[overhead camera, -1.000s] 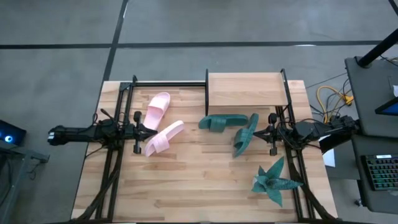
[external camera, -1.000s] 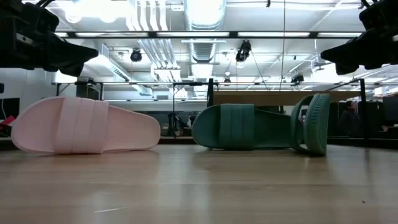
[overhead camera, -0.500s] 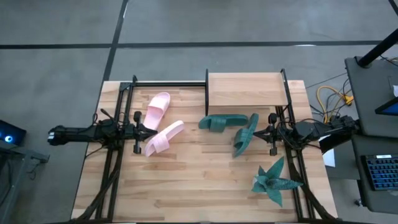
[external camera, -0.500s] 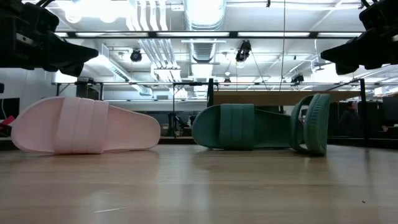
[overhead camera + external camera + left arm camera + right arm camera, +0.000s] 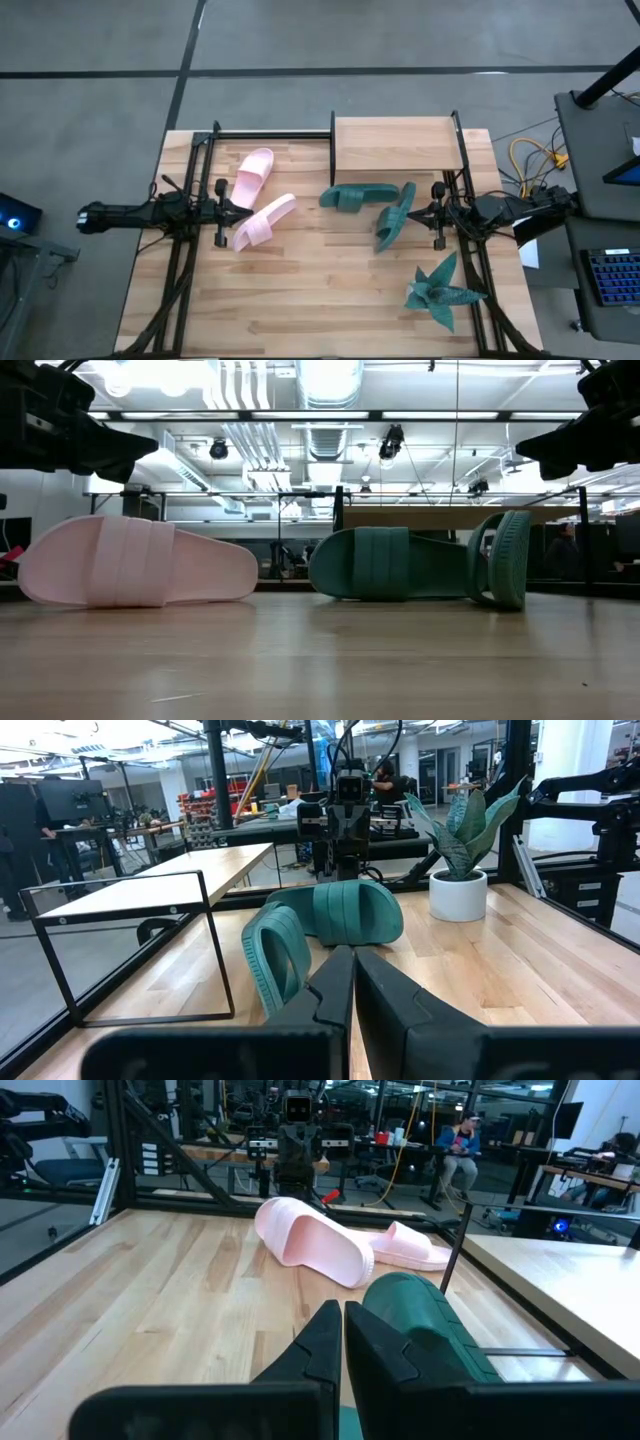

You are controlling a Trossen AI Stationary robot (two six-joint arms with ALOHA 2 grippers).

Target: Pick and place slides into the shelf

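The desk (image 5: 320, 300) is pale butcher-block wood, its planks jointed in strips, with a soft satin sheen. The shelf (image 5: 395, 146) is smoother, lighter wood board on thin matt black metal posts. The pink slides (image 5: 262, 222) look like soft matt foam, smooth-skinned; the green slides (image 5: 330, 915) are the same rubbery stuff, ribbed across the strap. The plant (image 5: 440, 290) looks like stiff plastic. The fingers (image 5: 335, 985) are matt black plastic.
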